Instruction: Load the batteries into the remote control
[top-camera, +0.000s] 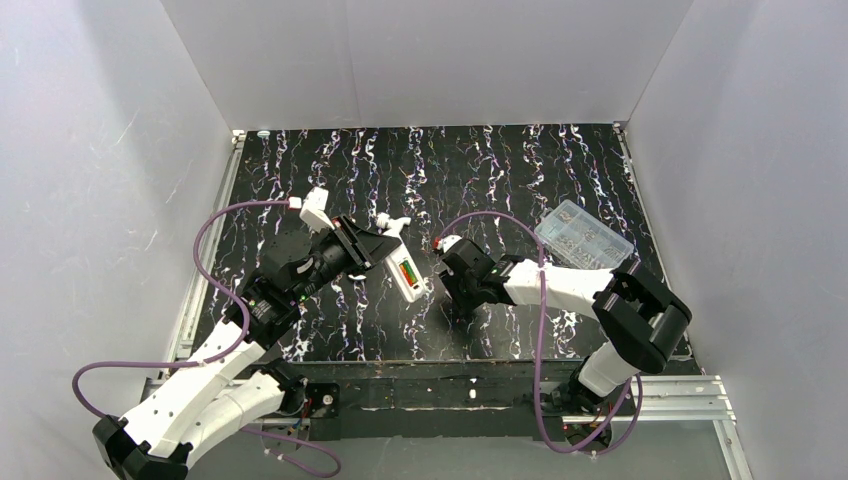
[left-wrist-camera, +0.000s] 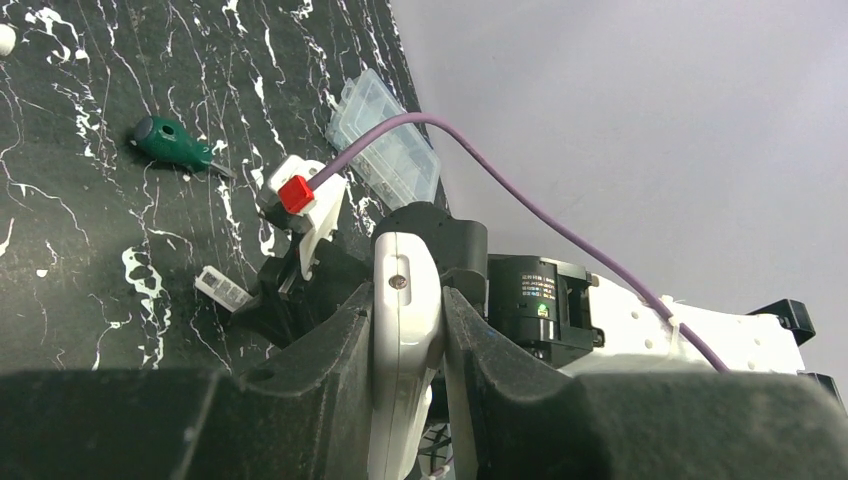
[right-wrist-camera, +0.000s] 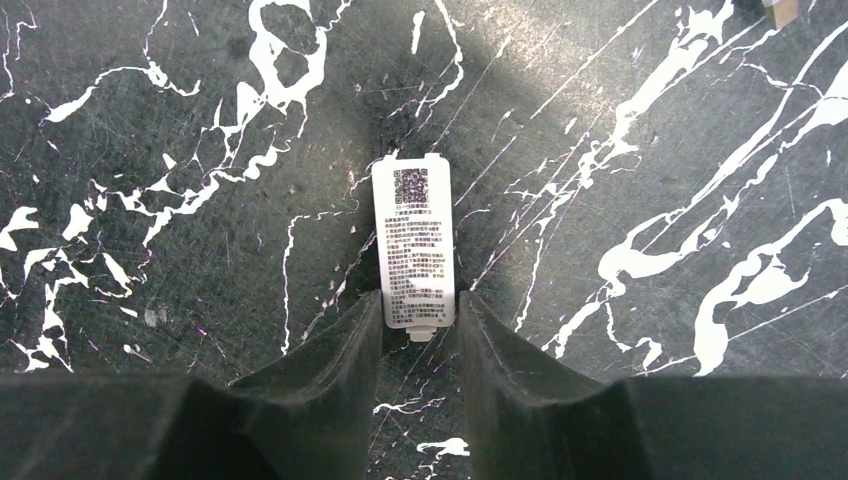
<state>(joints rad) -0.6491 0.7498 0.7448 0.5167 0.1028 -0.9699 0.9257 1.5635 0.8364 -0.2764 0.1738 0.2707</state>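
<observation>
**Remote clamped on the left, cover plate between the right fingers**

Black counter (top-camera: 520, 170) veined with white fills the workspace, closed in by plain white walls (top-camera: 420, 60). The left end effector (left-wrist-camera: 405, 300) is closed on the remote (left-wrist-camera: 405, 340), its two fingers pressed against the remote's long sides. The far end of the remote sticks out past the fingertips, raised off the counter. From above, the open bay faces up, and the batteries (top-camera: 406, 272) lie inside it, red-orange beside a green strip.

Just beyond the remote's free end, the right end effector (right-wrist-camera: 418, 305) points down at the counter. A small white cover (right-wrist-camera: 412, 230) with a printed label lies flat there. Its near end sits between the two fingers, which stand at its long edges, and the rest reaches forward past the fingertips. Whether those fingers actually clamp the cover or only flank it cannot be told.

A green screwdriver (left-wrist-camera: 172, 143) lies on the counter ahead and to the left of the left end effector. A clear box (left-wrist-camera: 385, 140) rests farther ahead, well apart from both end effectors.
</observation>
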